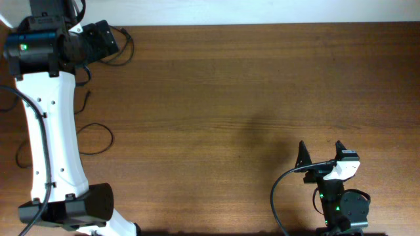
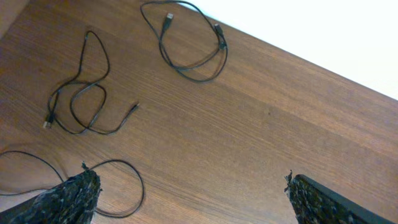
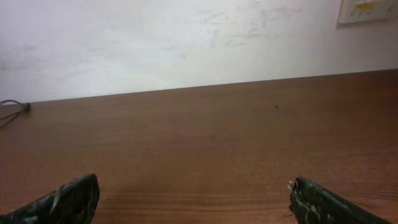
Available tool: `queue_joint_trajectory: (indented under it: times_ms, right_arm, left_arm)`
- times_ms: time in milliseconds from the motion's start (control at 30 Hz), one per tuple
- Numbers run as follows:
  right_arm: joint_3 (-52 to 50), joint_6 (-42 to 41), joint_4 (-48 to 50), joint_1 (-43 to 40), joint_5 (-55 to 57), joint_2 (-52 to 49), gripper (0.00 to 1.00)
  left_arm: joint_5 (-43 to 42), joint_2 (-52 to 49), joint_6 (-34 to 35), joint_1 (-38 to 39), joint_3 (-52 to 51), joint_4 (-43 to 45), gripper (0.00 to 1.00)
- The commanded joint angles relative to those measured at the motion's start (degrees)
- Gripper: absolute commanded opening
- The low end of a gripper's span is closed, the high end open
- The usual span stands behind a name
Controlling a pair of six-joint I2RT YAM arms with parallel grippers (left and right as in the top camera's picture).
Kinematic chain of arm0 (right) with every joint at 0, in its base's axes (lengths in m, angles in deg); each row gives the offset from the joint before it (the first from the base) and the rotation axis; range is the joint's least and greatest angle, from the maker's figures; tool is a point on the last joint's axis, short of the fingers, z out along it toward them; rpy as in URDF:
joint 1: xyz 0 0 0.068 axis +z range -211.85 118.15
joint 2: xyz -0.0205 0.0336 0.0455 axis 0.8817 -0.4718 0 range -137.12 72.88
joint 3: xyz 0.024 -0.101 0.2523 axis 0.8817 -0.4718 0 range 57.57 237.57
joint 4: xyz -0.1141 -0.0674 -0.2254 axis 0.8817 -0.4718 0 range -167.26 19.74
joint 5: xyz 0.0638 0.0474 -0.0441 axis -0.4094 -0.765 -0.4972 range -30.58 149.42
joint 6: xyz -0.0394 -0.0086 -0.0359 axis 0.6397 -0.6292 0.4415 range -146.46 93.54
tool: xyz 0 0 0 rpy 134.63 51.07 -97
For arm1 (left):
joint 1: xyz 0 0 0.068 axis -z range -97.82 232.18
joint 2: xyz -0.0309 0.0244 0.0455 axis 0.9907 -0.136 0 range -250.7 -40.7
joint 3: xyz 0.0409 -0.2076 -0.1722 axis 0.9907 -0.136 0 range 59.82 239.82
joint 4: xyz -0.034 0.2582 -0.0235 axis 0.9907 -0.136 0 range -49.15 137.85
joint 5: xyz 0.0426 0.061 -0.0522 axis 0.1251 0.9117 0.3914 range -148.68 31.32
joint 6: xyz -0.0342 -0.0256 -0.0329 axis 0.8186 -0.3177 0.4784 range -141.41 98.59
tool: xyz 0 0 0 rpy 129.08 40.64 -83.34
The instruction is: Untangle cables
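My left tool (image 2: 189, 182) hung spread and empty over the counter (image 2: 267, 143). My right tool (image 3: 193, 185) was spread too, well apart from the work. The cables (image 2: 76, 79) looked thin, black and limp. I judged them light and slithery, best pinched on a bare stretch beside a plug. The nearest cable (image 2: 142, 186) curved at lower left, a looped cable (image 2: 118, 129) lay mid-left, and a third cable (image 2: 199, 79) sat upper centre.

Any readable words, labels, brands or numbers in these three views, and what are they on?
None can be read.
On the wall plate in the right wrist view: a yellow sticker with marks, too blurred to read.
On the cables: no lettering visible.
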Motion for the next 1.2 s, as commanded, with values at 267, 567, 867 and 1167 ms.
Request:
queue_joint_trajectory:
  times_ms: [267, 567, 867, 1167]
  right_arm:
    - [-0.61, -0.55, 0.13, 0.26, 0.50, 0.72, 0.99]
    - [-0.61, -0.55, 0.13, 0.26, 0.50, 0.70, 0.99]
    - [-0.61, -0.55, 0.13, 0.26, 0.52, 0.72, 0.99]
    - [-0.61, -0.55, 0.13, 0.26, 0.52, 0.72, 0.99]
  left_arm:
    - [0.81, 35.56, -0.76, 5.38, -47.78, 34.71, 0.99]
    - [-9.73, 67.49, -20.65, 5.38, -103.06, 79.62, 0.99]
    - [-9.49, 87.43, -26.60, 5.66, -123.03, 84.17, 0.99]
    - [-1.70, 102.16, -32.79, 10.84, -126.44, 71.82, 0.99]
